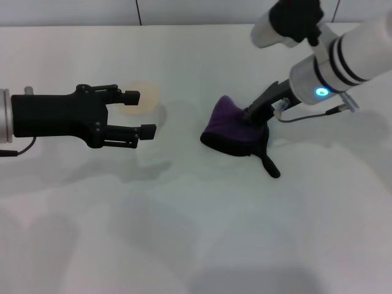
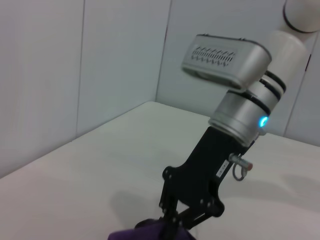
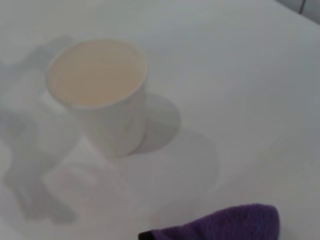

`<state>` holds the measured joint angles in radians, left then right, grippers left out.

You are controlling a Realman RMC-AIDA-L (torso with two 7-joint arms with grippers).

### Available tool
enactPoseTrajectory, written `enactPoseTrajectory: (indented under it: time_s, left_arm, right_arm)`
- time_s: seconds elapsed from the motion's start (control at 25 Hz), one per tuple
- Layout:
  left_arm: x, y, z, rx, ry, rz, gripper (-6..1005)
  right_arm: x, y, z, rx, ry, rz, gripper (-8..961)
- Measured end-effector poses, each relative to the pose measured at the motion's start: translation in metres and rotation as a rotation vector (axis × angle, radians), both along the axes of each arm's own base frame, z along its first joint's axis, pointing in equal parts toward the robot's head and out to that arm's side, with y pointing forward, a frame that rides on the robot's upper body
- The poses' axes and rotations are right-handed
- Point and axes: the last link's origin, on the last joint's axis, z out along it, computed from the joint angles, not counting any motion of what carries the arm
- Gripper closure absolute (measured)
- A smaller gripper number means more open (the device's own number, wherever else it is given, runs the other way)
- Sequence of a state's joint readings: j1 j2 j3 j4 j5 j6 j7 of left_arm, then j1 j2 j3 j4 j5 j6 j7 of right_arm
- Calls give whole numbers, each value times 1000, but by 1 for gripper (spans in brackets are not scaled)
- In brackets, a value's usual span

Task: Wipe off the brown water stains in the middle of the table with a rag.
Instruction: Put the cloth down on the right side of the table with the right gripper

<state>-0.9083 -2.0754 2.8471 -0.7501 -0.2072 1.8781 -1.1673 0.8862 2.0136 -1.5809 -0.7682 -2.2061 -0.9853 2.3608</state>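
The dark purple rag (image 1: 233, 125) lies bunched on the white table (image 1: 196, 233) right of centre, its black loop tab (image 1: 269, 166) trailing toward me. My right gripper (image 1: 254, 114) comes down from the upper right and is shut on the rag's top. The left wrist view shows that same right gripper (image 2: 172, 220) pinching the rag (image 2: 147, 233). A purple corner of the rag (image 3: 225, 225) shows in the right wrist view. My left gripper (image 1: 139, 113) hovers open at the left, holding nothing. No brown water stains show clearly.
A white translucent cup (image 1: 142, 98) with a pale tan inside stands upright just past my left fingertips (image 1: 147, 130). The right wrist view shows the cup (image 3: 102, 95) standing, with shadows beside it and the rag at the bottom of the view. Walls rise behind the table's far edge (image 2: 115, 117).
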Motion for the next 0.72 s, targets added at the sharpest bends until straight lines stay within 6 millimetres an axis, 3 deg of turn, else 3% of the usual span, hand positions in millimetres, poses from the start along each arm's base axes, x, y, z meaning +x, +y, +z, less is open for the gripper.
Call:
enactPoseTrajectory:
  time_s: [0.72]
  left_arm:
    - [-5, -3, 0, 12, -2, 4, 139]
  right_arm:
    - [43, -16, 36, 131, 103, -99, 843]
